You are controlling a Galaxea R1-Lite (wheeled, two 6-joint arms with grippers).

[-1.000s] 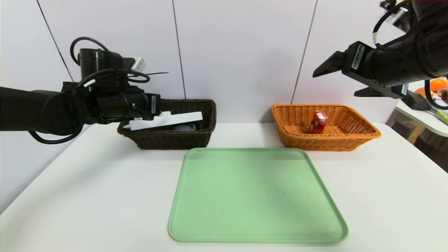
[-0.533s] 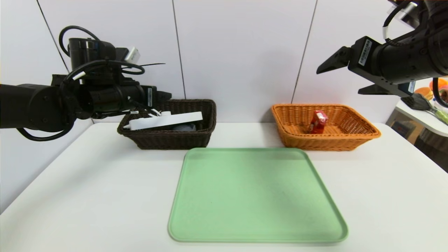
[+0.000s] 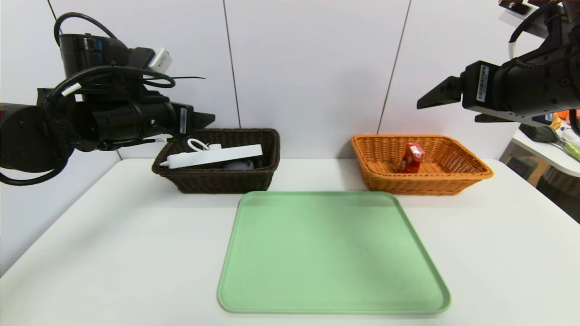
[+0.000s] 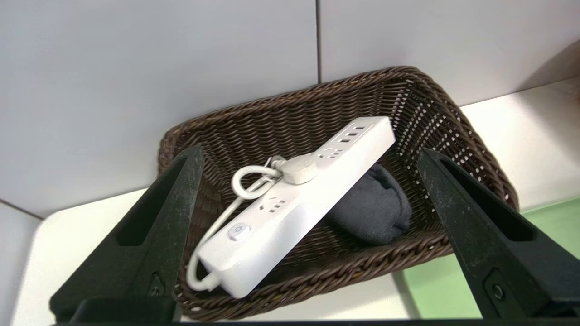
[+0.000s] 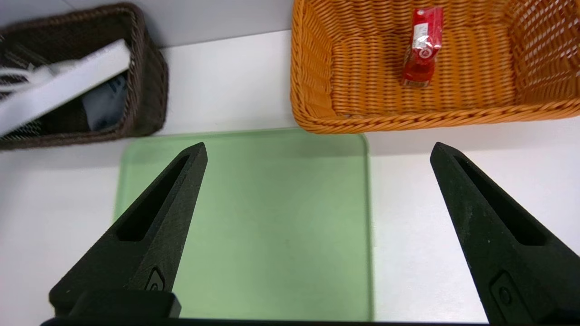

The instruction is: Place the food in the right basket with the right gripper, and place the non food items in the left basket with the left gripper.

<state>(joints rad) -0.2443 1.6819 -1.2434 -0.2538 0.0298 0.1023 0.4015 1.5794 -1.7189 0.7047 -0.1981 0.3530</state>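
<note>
The white power strip (image 3: 213,157) (image 4: 294,203) lies slanted in the dark brown left basket (image 3: 226,181) (image 4: 344,267), resting partly on the rolled dark grey cloth (image 4: 374,210). My left gripper (image 3: 208,120) (image 4: 310,149) hangs open above the basket's left end and touches nothing. The red snack packet (image 3: 411,157) (image 5: 421,45) leans upright inside the orange-tan right basket (image 3: 421,183) (image 5: 408,120). My right gripper (image 3: 447,112) (image 5: 318,146) is held high beside that basket, open and empty.
A bare green tray (image 3: 333,253) (image 5: 272,217) lies on the white table in front of both baskets. A wall stands close behind the baskets. A side table (image 3: 553,149) with assorted items is at the far right.
The left gripper has lifted and drawn back to the left, off the power strip, which stays in the dark basket. The right arm has shifted to the right and levelled out.
</note>
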